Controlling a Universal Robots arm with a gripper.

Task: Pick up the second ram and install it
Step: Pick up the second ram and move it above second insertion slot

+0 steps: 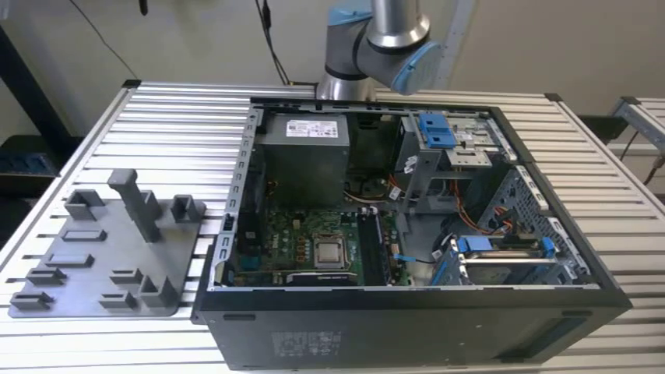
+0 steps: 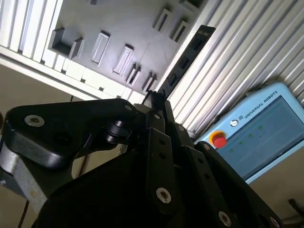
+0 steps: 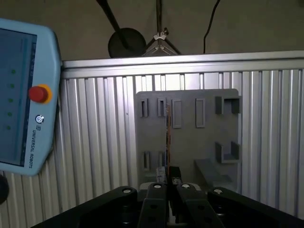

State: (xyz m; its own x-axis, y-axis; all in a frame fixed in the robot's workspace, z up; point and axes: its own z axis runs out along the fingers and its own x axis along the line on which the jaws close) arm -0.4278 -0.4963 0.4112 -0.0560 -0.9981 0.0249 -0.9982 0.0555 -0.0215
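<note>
Fingers (image 2: 160, 105) pinch the second ram (image 2: 187, 56); its held end hidden between them.

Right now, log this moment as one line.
gripper shut on second ram | ram held above grey holder tray | not yet installed

Gripper (image 3: 167, 179) clamps second ram (image 3: 167, 135) edge-on, grey holder plate (image 3: 209, 137) behind.

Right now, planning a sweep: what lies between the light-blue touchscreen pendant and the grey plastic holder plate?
Bare ribbed aluminium tabletop, seen in the first wrist view.
</note>
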